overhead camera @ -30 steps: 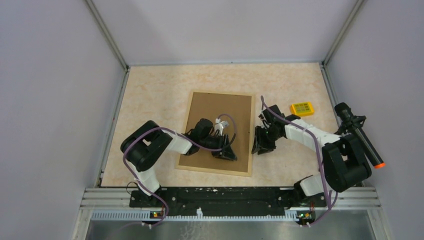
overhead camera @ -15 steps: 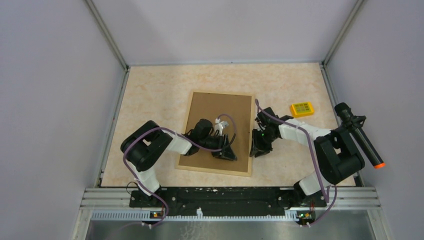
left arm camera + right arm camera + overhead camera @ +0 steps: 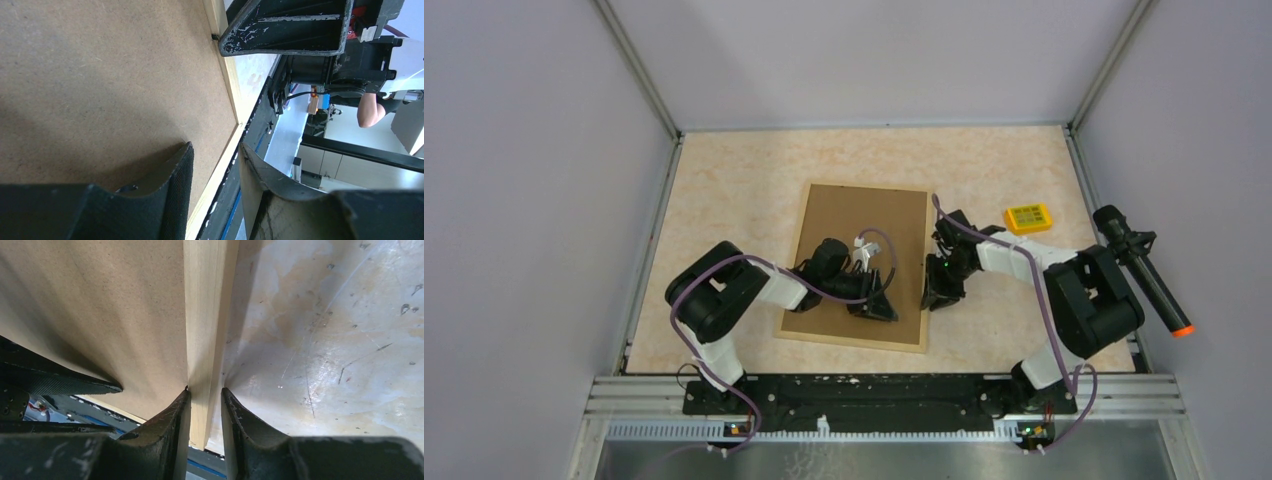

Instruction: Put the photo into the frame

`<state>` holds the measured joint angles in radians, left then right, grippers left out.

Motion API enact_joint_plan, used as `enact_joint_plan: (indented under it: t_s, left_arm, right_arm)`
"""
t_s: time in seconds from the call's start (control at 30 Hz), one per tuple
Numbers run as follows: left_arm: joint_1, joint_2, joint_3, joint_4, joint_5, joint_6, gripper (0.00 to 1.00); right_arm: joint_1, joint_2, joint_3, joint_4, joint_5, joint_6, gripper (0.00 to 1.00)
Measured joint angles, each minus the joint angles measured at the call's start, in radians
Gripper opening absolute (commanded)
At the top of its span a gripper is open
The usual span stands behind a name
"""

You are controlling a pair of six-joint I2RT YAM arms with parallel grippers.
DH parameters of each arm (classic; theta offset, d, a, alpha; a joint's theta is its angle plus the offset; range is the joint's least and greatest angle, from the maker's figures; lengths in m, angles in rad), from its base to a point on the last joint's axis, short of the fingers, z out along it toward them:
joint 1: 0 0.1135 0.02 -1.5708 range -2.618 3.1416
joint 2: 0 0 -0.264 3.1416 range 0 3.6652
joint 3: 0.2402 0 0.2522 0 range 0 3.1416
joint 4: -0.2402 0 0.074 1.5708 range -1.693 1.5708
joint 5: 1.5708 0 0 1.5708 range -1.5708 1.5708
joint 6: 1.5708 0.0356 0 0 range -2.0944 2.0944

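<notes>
The frame (image 3: 849,215) lies back-up, its long axis pointing away from the arms. The right tool (image 3: 205,392) pinches its right rail; the left tool (image 3: 215,150) is spread.

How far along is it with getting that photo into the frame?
Hard to say fully. The frame lies back-up on the table, brown back showing, and no photo is in sight, so it may already be inside. In hand: the right tool straddles the frame's right wooden edge, seemingly pinching it, while the left tool hangs open over that back. Left: likely turning the frame over to check.
</notes>
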<state>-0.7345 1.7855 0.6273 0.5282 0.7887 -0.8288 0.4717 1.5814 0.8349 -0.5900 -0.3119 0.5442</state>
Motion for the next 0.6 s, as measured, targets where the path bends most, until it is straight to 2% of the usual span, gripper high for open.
enact_joint_plan:
  t_s: [0.23, 0.6]
  left_arm:
    - [0.000, 0.000, -0.003, 0.006, 0.000, 0.000, 0.45]
    - [0.000, 0.000, -0.021, 0.032, 0.000, -0.007, 0.45]
  right_arm:
    - [-0.004, 0.029, 0.023, -0.022, -0.009, 0.000, 0.28]
    - [0.010, 0.219, 0.220, -0.231, 0.006, -0.027, 0.28]
